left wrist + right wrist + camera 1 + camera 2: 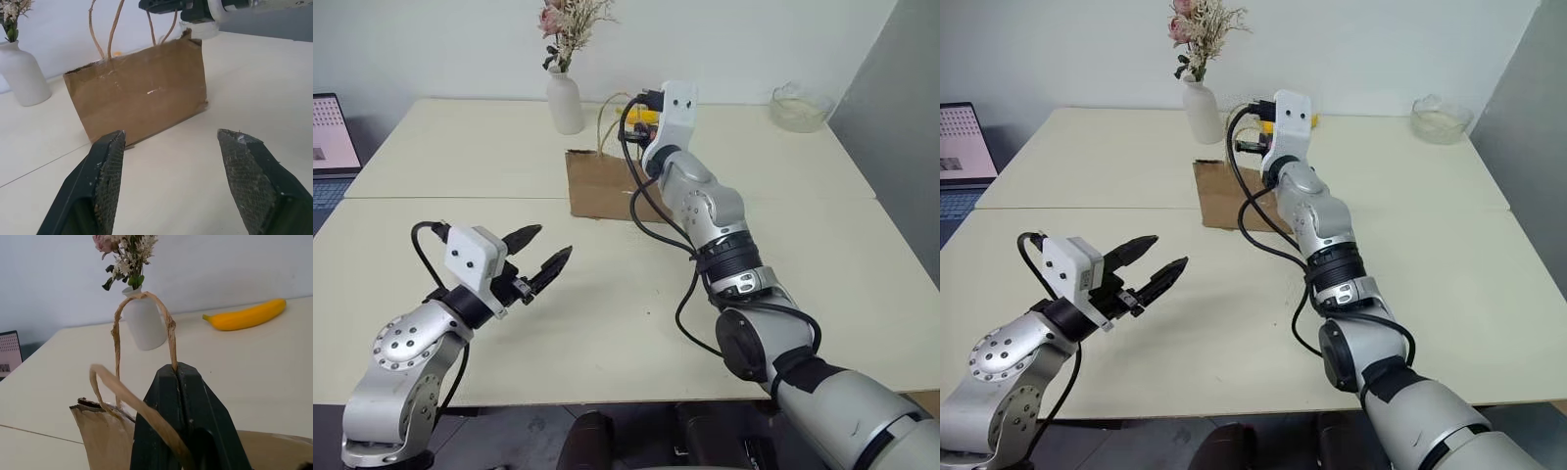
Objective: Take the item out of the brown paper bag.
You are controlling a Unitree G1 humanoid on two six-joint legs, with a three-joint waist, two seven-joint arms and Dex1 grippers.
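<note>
Even, soft room light over a pale table (607, 323), with no hard glare. Faint, diffuse shadows lie under the paper bag (139, 100) and beneath the arms. Head views are sharp throughout. In the wrist views, the near black fingers (105, 186) loom large and slightly soft; the white wall behind reads bright and flat.

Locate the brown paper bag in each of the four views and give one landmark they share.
Left eye view: brown paper bag at upper centre, partly behind the right arm.
Right eye view: bag upper centre, left of the arm.
Left wrist view: bag standing at centre, beyond the open fingers.
Right wrist view: bag's top edge at lower left, one cord handle beside the shut fingers.
Shared landmark: the white vase, just beyond the bag.
</note>
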